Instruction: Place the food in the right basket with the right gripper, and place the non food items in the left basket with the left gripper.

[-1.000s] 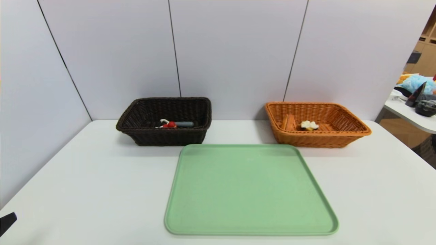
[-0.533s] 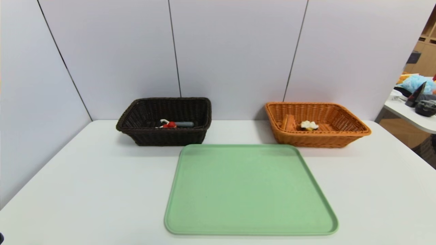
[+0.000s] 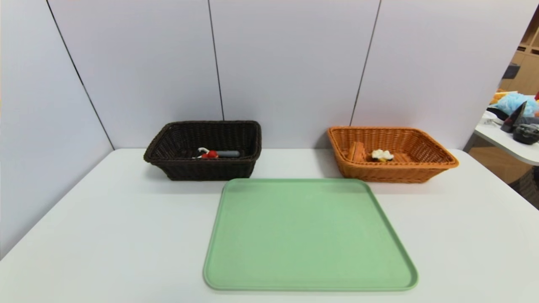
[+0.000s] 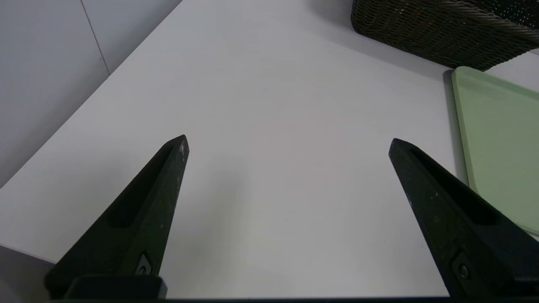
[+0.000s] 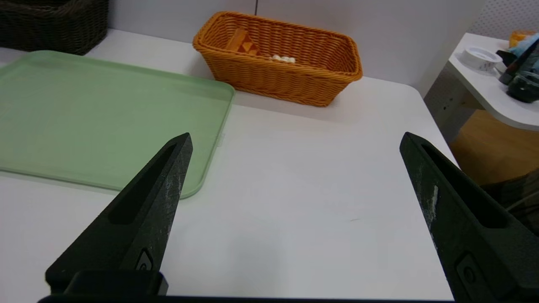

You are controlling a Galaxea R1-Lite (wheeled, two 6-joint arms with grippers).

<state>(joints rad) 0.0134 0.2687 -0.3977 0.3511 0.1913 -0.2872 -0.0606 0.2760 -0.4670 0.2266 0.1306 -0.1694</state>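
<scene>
We see the peeler (image 3: 223, 153) and red toy (image 3: 209, 154) in the dark basket (image 3: 177, 166), the waffle (image 3: 382, 155) in the orange basket (image 3: 421, 168), both at the tabletop's (image 3: 105, 227) far edge behind the green tray (image 3: 309, 235); left gripper (image 4: 288, 143) and right gripper (image 5: 294, 141) hang spread wide near the front edge.

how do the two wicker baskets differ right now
Colour: the left basket is dark brown, nearly black; the right basket is orange-tan.
Contents: the left basket holds the peeler and small red toy; the right basket holds the waffle wedge.
Rim: the right basket's rim flares out more widely.
Shared: both are woven, rectangular and stand upright on the white table behind the green tray.
</scene>
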